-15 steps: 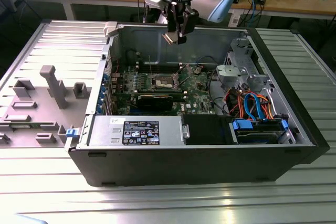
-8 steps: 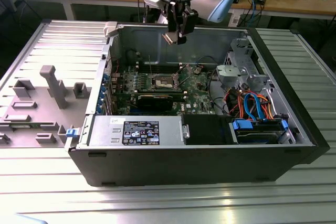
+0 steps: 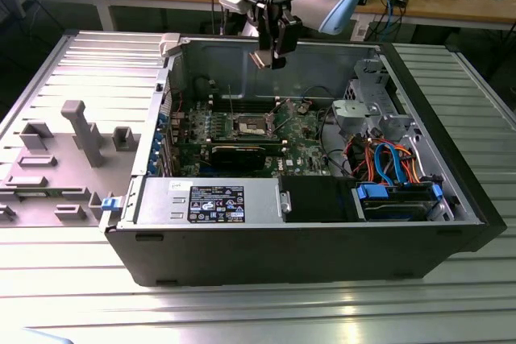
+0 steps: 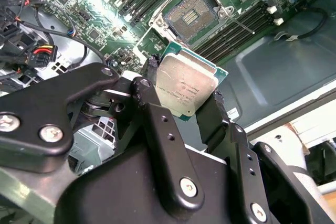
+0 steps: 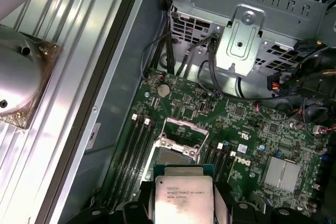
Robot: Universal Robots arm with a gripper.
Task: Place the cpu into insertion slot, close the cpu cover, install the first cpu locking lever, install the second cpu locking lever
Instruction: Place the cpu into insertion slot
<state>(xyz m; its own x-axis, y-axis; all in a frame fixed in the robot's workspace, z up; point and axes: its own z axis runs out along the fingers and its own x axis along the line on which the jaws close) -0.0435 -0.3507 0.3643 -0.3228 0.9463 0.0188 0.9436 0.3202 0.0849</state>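
Observation:
The cpu [image 4: 185, 87] is a pale silvery square chip on a green base, and my gripper [image 4: 184, 92] is shut on it, one black finger [image 4: 152, 72] on each side. In the exterior view the gripper [image 3: 270, 55] hangs above the open computer case with the cpu [image 3: 261, 59] in it. On the green motherboard [image 3: 302, 138] below, the insertion slot [image 3: 252, 125] lies uncovered; both wrist views show its dark centre [image 4: 190, 14] [image 5: 176, 157]. The cpu cover [image 5: 177, 128] seems raised at the slot's edge. The cpu [image 5: 184, 200] hovers near the slot, well above it.
A power supply [image 3: 210, 199] lines the case's near side. A drive cage [image 3: 367, 110] and orange and blue cables [image 3: 387, 159] fill the exterior view's right. A black card [image 3: 242, 155] lies just in front of the slot. Grey fixtures [image 3: 81, 130] stand outside the case.

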